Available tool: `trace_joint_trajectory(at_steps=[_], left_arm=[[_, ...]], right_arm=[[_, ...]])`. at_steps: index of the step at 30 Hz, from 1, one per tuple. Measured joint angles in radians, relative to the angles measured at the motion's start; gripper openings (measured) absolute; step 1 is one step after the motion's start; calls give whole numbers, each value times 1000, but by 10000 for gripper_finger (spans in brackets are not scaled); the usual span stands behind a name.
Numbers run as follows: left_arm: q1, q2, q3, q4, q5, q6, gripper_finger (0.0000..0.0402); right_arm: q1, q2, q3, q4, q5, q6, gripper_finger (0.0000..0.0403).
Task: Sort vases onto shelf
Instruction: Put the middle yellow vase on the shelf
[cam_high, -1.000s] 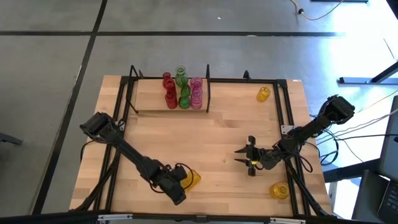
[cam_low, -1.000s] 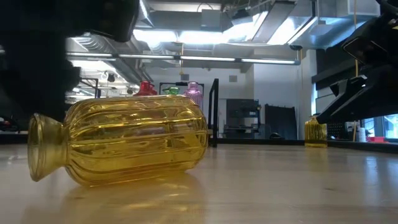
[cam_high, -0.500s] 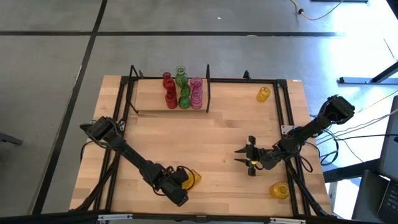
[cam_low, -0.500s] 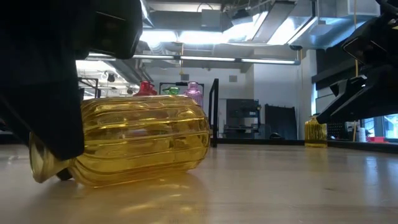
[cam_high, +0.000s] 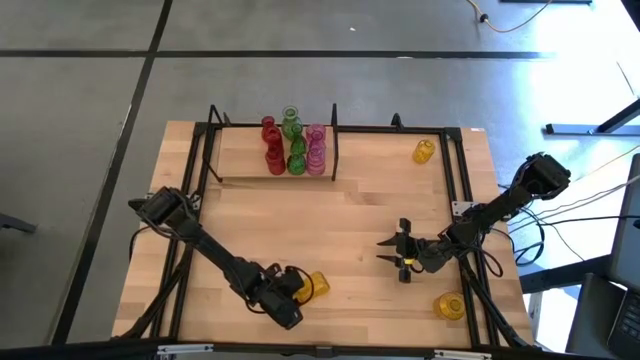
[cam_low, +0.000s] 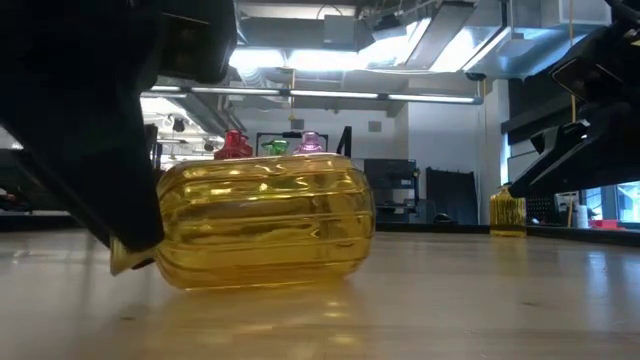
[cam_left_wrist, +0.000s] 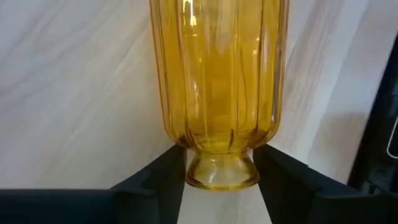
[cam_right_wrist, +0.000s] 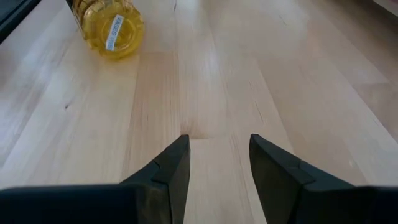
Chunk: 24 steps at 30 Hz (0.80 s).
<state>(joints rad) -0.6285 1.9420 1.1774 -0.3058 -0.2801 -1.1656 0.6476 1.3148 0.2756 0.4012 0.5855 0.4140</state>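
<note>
A yellow ribbed vase lies on its side near the table's near edge, and it fills the low view. My left gripper points steeply down at its neck end, with the neck between the fingers. My right gripper hovers open over bare table at centre-right, touching nothing. Its wrist view shows a yellow vase's labelled base. Red, green and pink vases stand on the shelf. Two more yellow vases stand at the far right and near right. My left gripper has the yellow vase's narrow neck between its two fingers, just behind the flared lip. The fingers come steeply down from the table's left, along the vase's length, and their ends meet its shoulder. The vase lies on its side on the table.
Black metal rods frame the table's left, right and far sides. An upright black divider closes the shelf's right end. Bare wood lies between the shelf and both grippers. Cables trail off the table's right side.
My left gripper has moved toward the table's right and come over the vase's neck, which showed free a second ago. The vase has slid a short way to the right along the table, still on its side. My right arm has kept still.
</note>
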Motion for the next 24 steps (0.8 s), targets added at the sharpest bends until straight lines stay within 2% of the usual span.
trace_joint_trajectory(at_steps=[13, 21, 24], left_arm=[[1, -63, 0, -31, -80, 80, 163], [5, -110, 0, -48, -89, 144, 162], [8, -119, 0, -49, -96, 167, 162]], right_arm=[[0, 0, 0, 53, -7, -29, 149], [0, 0, 0, 237, -29, -83, 151], [-2, 0, 0, 301, -65, -96, 168]])
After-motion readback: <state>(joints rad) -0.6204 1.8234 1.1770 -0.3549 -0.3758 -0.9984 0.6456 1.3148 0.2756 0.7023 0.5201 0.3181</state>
